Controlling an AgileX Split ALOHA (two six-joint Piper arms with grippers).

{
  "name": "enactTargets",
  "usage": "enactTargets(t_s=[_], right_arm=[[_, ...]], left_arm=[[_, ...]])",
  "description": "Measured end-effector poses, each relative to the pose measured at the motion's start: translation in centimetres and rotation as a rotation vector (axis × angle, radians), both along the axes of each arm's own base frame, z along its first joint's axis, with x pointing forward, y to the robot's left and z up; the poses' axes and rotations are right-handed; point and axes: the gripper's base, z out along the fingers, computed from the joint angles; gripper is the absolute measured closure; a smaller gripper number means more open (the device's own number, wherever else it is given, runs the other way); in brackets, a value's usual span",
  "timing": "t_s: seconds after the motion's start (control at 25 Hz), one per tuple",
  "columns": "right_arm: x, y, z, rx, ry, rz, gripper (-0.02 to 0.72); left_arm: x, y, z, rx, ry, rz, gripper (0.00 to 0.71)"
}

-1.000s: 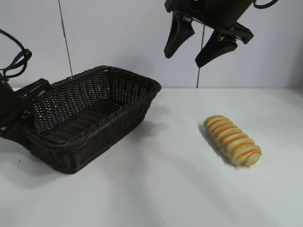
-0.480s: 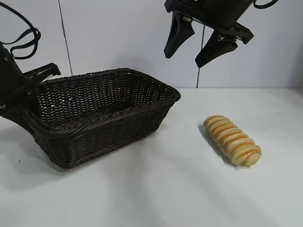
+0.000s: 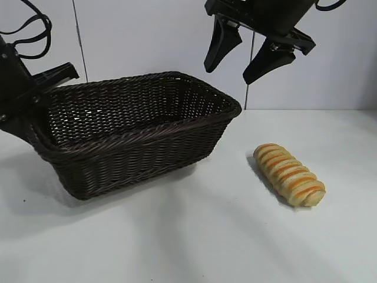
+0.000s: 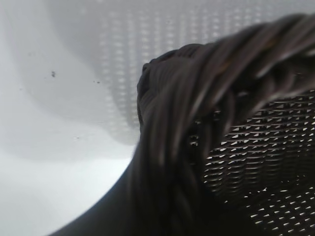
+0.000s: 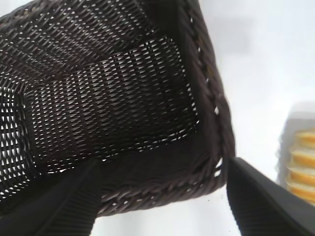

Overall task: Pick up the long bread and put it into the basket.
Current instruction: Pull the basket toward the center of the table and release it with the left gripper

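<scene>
The long bread [image 3: 289,174] lies on the white desk [image 3: 206,236], on the right side, well apart from the basket [image 3: 141,132]. It has not moved since a second ago. In the right wrist view only the end of the long bread [image 5: 300,162] shows, at the edge.

The basket has moved. A second ago it sat lower and more to the left. Now it is higher and has swung so that its near corner points toward the bread. Its left end looks lifted a little.

The left hand [image 3: 36,94] is at the left end of the basket, closed tight on the braided rim. In the left wrist view the rim of the basket [image 4: 197,113] fills most of the picture, very close.

The right hand [image 3: 247,53] hangs high over the desk, above the gap between basket and bread. It is wide open and holds nothing. It has stayed in the same place.

Nothing lies between the bread and the basket. Behind the desk is a plain pale wall [image 3: 147,41] with thin dark lines going up.
</scene>
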Motion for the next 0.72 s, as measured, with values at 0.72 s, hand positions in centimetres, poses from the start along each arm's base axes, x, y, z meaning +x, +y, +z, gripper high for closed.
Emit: enactTargets(t_s=[0.72], right_arm=[[0.0, 0.0, 0.0, 0.000, 0.002, 0.001, 0.185]], left_arm=[[5.7, -2.8, -0.8, -0.056, -0.034, -0.431, 0.609]])
